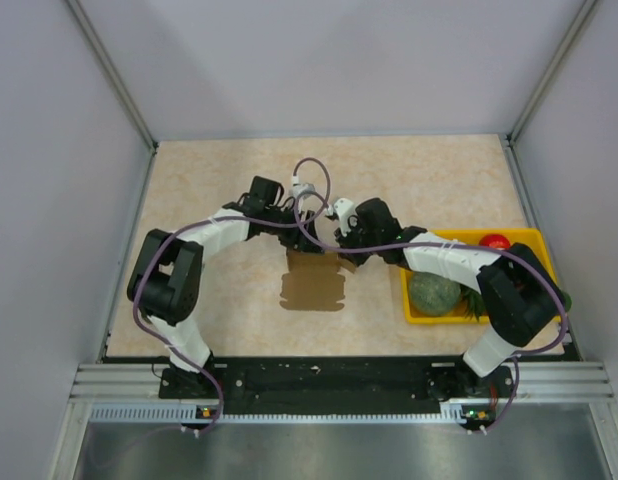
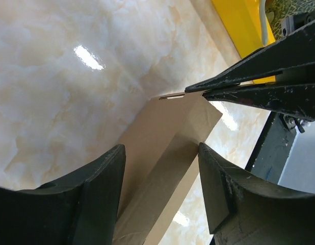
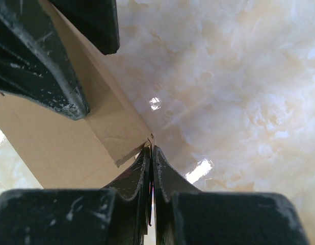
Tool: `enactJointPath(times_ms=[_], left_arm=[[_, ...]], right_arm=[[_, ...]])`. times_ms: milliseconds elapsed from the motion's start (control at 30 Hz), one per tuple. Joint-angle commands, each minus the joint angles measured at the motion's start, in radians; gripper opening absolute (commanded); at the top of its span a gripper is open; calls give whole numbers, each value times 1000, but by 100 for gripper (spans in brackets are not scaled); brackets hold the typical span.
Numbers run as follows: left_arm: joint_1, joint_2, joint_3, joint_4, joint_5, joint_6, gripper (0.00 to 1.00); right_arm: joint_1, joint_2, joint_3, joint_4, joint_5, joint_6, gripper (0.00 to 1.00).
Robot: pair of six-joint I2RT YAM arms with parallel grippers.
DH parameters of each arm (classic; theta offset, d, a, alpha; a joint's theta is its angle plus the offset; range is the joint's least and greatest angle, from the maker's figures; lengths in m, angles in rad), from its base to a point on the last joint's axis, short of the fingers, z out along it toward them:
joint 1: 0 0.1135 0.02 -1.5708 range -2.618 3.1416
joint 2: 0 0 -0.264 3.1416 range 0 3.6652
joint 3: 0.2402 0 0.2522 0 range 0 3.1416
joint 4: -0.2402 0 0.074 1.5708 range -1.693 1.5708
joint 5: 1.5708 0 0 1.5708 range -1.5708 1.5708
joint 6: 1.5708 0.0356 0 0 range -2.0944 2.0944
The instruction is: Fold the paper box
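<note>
The paper box (image 1: 314,285) is a flat brown cardboard sheet lying mid-table, its far edge lifted under both grippers. My left gripper (image 1: 292,237) is open. In the left wrist view it (image 2: 160,148) straddles a raised, creased panel of the paper box (image 2: 162,132); the right-hand finger touches the panel's edge and the other stands apart. My right gripper (image 1: 339,250) is shut, pinching the top corner of that panel. The right wrist view shows its closed tips (image 3: 151,148) at the cardboard (image 3: 55,148) corner, with the left gripper's fingers (image 3: 45,66) just beyond.
A yellow tray (image 1: 534,238) stands at the right under the right arm, holding a red fruit (image 1: 496,241) and a green melon (image 1: 434,293). Its side (image 2: 244,25) shows in the left wrist view. Grey walls enclose the marble tabletop (image 1: 219,180).
</note>
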State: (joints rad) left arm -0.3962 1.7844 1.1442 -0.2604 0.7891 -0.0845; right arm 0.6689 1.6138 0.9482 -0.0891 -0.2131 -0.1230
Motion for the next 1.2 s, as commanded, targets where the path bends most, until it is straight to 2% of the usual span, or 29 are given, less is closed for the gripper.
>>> enactJointPath(times_ms=[0,133,200,267,367,633,733,833,967,1000,1033,1100,1167], left_arm=[[-35,-80,-70,75,-48,14,63],[-49,-120,-155,165,-94,-35,57],[-52,-134,-199,210,-123,-50,56],[-52,-148,-225,251,-139,-76,50],[-59,-187,-280,302,-155,-96,49],[-81,-227,-351,385,-156,-141,47],[-89,-238,-366,395,-156,-155,48],[-90,-252,-374,392,-166,-159,48],[-90,-270,-380,386,-174,-161,48],[-92,-273,-382,388,-171,-161,48],[-92,-272,-385,389,-172,-161,48],[-92,-266,-379,382,-166,-156,48],[-93,-258,-376,375,-165,-155,49]], right_arm=[[-8,6,58,43,35,6,0],[-9,-3,44,66,60,31,2],[-9,-2,47,60,69,65,13],[-9,-5,54,42,84,109,27],[-9,-14,54,-21,130,175,36],[-12,-152,-25,-95,130,212,46],[-41,-143,-37,-78,95,184,47],[-57,-121,-32,-51,32,149,44],[-57,-107,-9,-54,17,128,31],[-55,-112,-22,-31,6,128,30],[-57,-117,-26,-23,26,128,31],[-57,-120,-11,-32,75,79,41],[-58,-121,0,-57,96,43,44]])
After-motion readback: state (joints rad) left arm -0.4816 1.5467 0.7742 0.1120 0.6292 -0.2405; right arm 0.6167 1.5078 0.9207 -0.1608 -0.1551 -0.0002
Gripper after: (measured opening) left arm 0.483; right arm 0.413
